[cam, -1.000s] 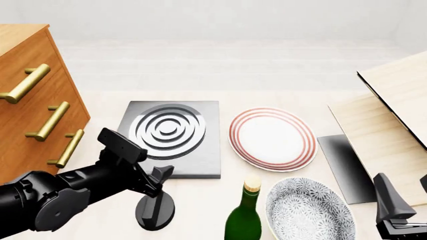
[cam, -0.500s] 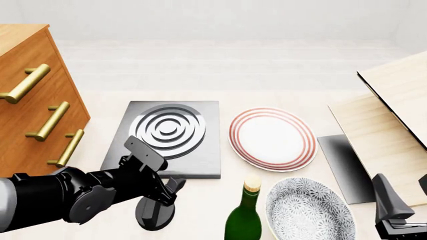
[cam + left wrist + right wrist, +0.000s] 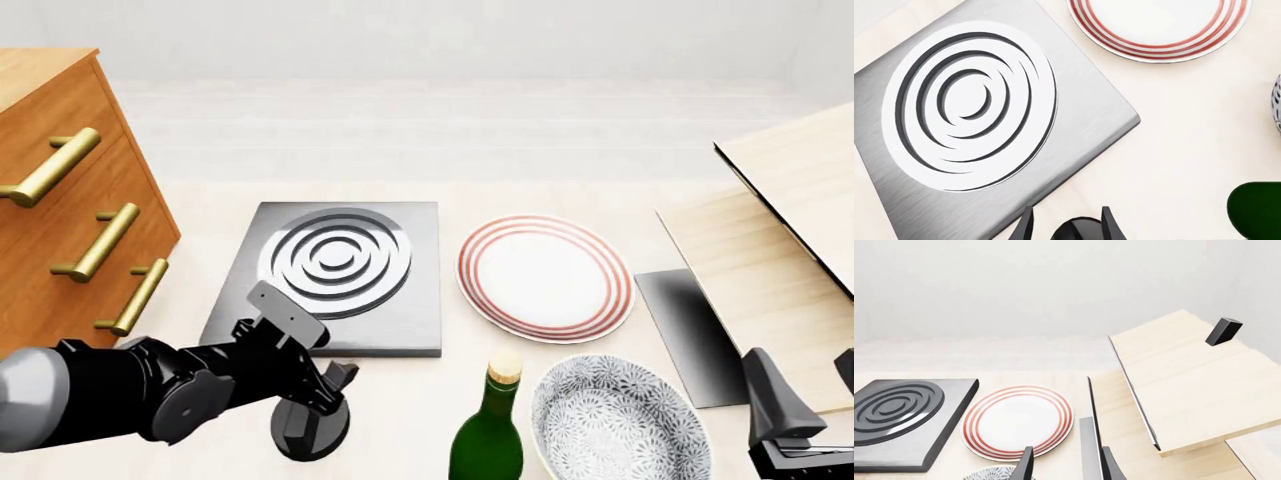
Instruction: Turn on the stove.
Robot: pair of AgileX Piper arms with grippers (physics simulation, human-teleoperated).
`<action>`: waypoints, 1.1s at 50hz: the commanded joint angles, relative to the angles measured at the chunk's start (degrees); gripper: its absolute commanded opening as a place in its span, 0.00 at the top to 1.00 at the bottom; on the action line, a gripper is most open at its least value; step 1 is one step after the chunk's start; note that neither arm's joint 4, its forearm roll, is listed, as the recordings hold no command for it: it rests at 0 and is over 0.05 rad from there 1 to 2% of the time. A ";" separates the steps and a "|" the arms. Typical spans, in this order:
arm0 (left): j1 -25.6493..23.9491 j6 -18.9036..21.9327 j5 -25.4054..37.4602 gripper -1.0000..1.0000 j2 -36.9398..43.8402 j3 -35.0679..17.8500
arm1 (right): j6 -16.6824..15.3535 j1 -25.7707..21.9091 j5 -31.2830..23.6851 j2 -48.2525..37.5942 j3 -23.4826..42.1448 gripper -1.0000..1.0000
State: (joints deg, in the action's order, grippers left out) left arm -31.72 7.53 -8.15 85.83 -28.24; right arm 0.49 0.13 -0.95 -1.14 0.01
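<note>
The pale worktop (image 3: 400, 400) carries the stove (image 3: 334, 275), with its knob (image 3: 310, 428) just in front. My left claw (image 3: 334, 380) closes on that knob; my right claw (image 3: 1066, 465) idles, fingers parted

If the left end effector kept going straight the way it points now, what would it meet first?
Most likely the black knob, which sits between the left end effector's fingertips in its wrist view. Whether they already touch it is unclear.
</note>
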 commanded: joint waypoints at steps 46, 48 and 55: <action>9.41 4.86 -5.99 0.00 -0.32 8.35 | -0.13 -0.28 -0.22 -0.05 0.00 0.00; 9.24 4.88 -5.82 0.00 -1.50 9.23 | -0.13 -0.27 -0.23 -0.02 0.00 0.00; 8.48 3.96 -5.31 0.00 -5.22 11.62 | -0.12 -0.29 -0.15 -0.14 0.00 0.00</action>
State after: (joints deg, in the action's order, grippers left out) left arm -22.61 12.45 -14.22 83.71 -20.48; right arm 0.37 -0.15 -1.16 -1.18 0.01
